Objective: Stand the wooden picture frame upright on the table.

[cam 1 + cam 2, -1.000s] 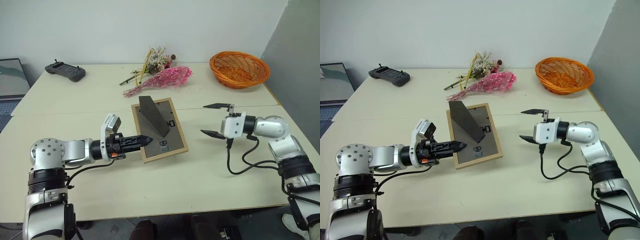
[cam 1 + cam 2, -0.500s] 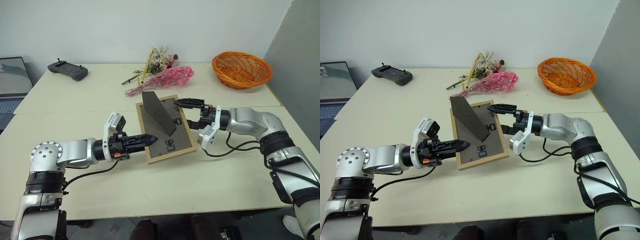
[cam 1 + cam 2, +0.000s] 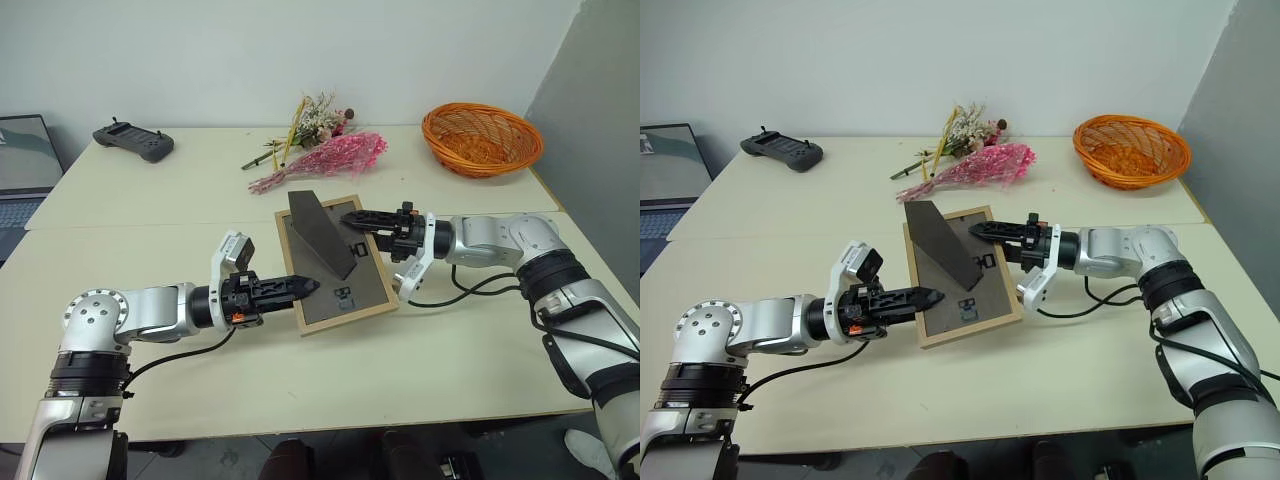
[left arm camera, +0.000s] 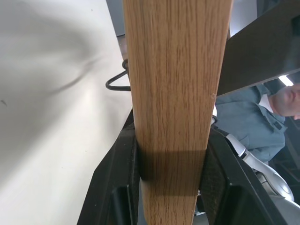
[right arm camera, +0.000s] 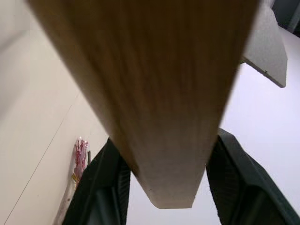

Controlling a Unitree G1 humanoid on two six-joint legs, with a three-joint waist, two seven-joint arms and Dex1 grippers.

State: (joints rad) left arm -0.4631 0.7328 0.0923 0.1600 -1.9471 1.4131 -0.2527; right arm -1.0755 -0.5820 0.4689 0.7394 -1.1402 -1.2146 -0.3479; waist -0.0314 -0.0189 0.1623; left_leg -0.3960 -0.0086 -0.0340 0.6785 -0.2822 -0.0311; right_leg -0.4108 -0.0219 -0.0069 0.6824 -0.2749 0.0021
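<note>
Wooden picture frame (image 3: 338,264) in left hand's clamp, right hand closing on it, over cream table (image 3: 150,205), white wall (image 3: 200,50) behind.

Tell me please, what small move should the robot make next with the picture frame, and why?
Probably rotate the wooden picture frame so its top edge rises and the black easel stand points toward the table. The left gripper is shut on one edge and the right gripper is closing on the opposite edge, the frame is off the table with its back facing up, and the stand is already folded out.
</note>
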